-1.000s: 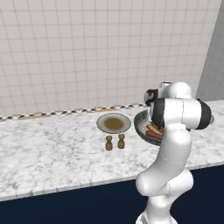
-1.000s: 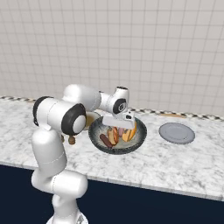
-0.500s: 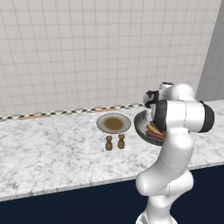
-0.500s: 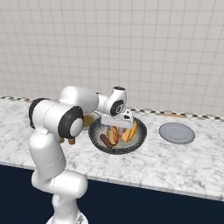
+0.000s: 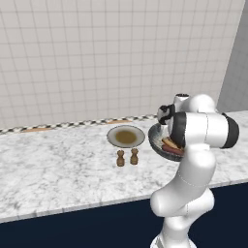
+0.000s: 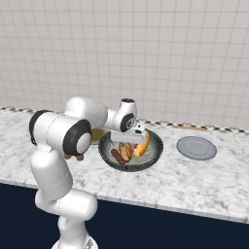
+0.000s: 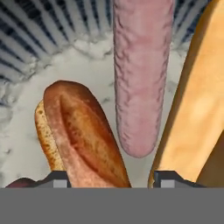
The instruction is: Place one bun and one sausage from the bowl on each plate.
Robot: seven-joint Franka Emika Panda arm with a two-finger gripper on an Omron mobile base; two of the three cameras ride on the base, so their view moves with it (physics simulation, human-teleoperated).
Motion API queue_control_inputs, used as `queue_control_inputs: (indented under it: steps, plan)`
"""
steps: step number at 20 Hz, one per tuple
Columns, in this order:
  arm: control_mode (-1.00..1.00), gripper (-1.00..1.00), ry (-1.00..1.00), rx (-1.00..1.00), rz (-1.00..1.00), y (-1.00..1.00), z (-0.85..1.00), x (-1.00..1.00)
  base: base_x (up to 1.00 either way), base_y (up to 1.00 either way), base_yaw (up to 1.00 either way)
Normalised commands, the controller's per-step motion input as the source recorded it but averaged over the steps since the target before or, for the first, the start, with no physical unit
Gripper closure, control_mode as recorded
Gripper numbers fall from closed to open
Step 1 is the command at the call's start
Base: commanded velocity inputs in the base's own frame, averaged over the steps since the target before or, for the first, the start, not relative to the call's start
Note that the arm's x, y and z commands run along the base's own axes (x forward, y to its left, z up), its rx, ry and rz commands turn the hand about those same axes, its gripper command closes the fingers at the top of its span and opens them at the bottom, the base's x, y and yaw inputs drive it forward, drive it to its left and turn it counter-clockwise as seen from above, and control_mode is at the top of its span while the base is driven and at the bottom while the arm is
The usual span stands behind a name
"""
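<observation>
The white arm rises from its base, bends at a dark elbow joint and reaches forward and down, so the hand hangs low over the wide round dark grey bowl (image 6: 130, 150) with the pale speckled inside, which sits on the white-and-grey marbled tabletop (image 6: 194, 180). In the right base view the gripper (image 6: 137, 137) points down into the bowl, just above the food.

In the hand view the two dark fingertips (image 7: 56, 179) stand apart at the bottom edge, with the brown crusty bun (image 7: 83, 135) lying between them and nothing clamped; whether they touch the bun cannot be told. A long pink sausage (image 7: 140, 74) lies just beside that bun, running up the middle of the view, and a paler golden bun (image 7: 197, 105) lies on the sausage's other side. The bowl's ribbed dark wall (image 7: 39, 26) curves behind them.

From the right base view, a dark red-brown sausage (image 6: 117, 156) lies in the bowl nearer the arm, and an orange-yellow bun (image 6: 144, 146) leans at the far side.

The round shallow plate with a light grey rim and tan-brown centre (image 5: 126, 136) sits on the tabletop just beside the bowl, towards the wall. Two small brown wooden shakers (image 5: 127, 157) stand upright near it. A second plain grey round plate (image 6: 196, 147) lies apart on the bowl's other side.
</observation>
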Motion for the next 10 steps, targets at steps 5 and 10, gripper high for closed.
queue_control_inputs:
  steps: [5, 10]
  plan:
    - [-1.0, 1.0, -0.04, 0.0, -0.01, 0.05, 0.19, -0.08, 0.0, 0.0, 0.0]
    - [-1.0, 1.0, -0.25, 0.0, -0.11, 0.73, 0.91, -0.22, 0.0, 0.0, 0.0]
